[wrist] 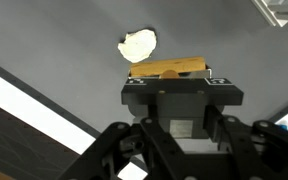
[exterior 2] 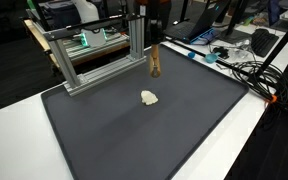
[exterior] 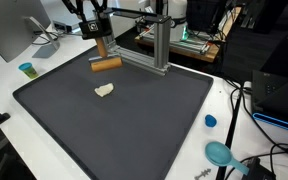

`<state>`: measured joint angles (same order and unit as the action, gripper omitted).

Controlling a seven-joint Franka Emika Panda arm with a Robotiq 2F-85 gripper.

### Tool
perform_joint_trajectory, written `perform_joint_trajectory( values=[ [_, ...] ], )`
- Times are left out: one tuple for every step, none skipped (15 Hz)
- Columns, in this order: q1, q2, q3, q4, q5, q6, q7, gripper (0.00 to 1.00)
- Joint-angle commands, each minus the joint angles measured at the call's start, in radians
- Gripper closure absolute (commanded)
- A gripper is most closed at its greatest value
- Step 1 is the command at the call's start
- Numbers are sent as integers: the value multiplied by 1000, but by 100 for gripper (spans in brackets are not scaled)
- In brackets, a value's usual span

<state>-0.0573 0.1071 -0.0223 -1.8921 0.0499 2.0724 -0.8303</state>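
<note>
Lying crosswise — wooden block (wrist: pixel 169 68) before claw (wrist: pixel 176 84)

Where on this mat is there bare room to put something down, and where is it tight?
The mat is bare from the pale lump to its near edge and towards the blue cap. It is crowded at the far edge: gripper, wooden block, metal frame.
</note>
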Motion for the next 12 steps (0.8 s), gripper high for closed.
perform_joint_trajectory(
  values=[
    [-47,67,-2,84,85,-48,-268,78],
    [-62,85,0,91,112,-51,-340,78],
    [-74,102,1,102,146,-61,-374,78],
    [-52,62,-2,44,83,-18,-276,78],
    [-60,75,-2,47,89,-17,-291,53],
    [-61,82,-3,46,88,-16,-290,53],
    [-60,83,-2,45,87,-16,-287,53],
    [-58,83,-1,46,87,-16,-285,78],
    [-57,87,0,32,85,16,-293,78],
    [-63,101,-4,25,89,44,-304,78],
    [-67,110,-7,15,82,75,-312,78],
    [-73,121,-7,9,89,107,-318,78]
  ],
)
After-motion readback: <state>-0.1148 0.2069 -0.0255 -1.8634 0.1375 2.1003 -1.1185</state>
